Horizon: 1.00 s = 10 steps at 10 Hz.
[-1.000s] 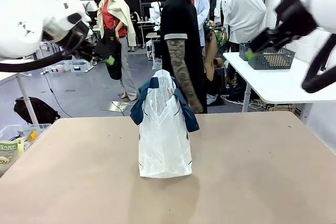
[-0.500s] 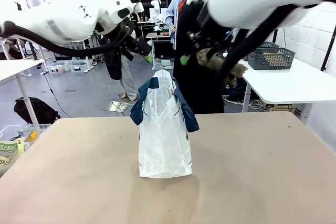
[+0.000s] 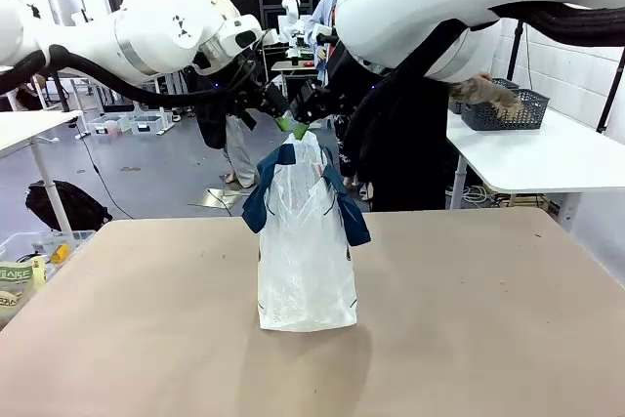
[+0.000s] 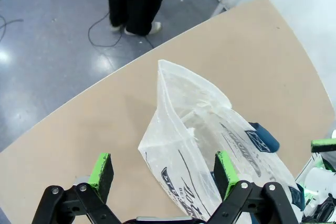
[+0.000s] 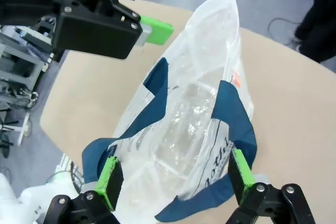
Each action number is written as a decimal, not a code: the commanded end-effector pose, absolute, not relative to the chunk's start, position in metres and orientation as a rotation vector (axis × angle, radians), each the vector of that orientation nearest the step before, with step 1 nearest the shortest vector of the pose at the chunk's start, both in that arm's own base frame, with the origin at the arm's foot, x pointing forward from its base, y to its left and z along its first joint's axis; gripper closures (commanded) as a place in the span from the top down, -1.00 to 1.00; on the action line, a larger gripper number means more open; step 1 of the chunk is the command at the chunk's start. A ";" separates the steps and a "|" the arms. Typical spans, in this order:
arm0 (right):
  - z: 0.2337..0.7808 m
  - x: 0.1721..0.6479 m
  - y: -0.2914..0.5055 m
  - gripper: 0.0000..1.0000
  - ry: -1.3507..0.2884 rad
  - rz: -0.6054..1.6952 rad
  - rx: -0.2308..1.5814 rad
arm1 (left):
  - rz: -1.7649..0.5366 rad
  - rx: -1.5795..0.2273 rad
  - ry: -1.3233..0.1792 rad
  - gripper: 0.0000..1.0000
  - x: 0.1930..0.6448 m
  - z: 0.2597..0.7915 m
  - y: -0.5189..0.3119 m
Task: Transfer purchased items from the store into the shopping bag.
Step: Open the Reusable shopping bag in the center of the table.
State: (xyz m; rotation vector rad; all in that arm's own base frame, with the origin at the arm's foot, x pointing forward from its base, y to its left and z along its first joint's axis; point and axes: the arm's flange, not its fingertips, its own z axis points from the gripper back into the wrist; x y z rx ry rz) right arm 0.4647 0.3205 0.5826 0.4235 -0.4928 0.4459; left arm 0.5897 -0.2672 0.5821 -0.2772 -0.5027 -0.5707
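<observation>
The shopping bag (image 3: 306,241), whitish plastic with navy handles, stands upright in the middle of the tan table (image 3: 469,339). Both grippers hover just above its mouth, close together. My left gripper (image 3: 280,117) comes in from the left and my right gripper (image 3: 311,110) from the right. In the left wrist view the left gripper (image 4: 163,174) is open, with the bag (image 4: 199,140) below it. The right gripper (image 5: 175,178) is open over the bag's mouth (image 5: 194,108), nothing between its pads. The store, a dark lattice basket (image 3: 513,109), sits on a white side table with a person's hand (image 3: 485,92) at it. Purchased items are out of view.
The white side table (image 3: 547,158) stands at the far right, beyond the tan table. A person in black stands behind my right arm. A clear box with packets (image 3: 29,261) sits on the floor at the left. Bare tabletop surrounds the bag.
Both arms have swung in from the picture's sides until their grippers meet above the bag's mouth. The person has stepped to the right and reached to the basket. The bag has not moved.
</observation>
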 end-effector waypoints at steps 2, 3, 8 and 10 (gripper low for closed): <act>0.554 0.461 0.311 1.00 -0.496 0.412 0.406 | -0.551 -0.325 -0.461 1.00 0.607 0.582 -0.275; 0.548 0.460 0.316 1.00 -0.471 0.419 0.400 | -0.559 -0.327 -0.447 1.00 0.607 0.580 -0.274; 0.528 0.461 0.325 1.00 -0.416 0.433 0.343 | -0.587 -0.350 -0.396 1.00 0.610 0.567 -0.281; 0.527 0.464 0.325 1.00 -0.418 0.430 0.344 | -0.616 -0.369 -0.391 1.00 0.611 0.562 -0.286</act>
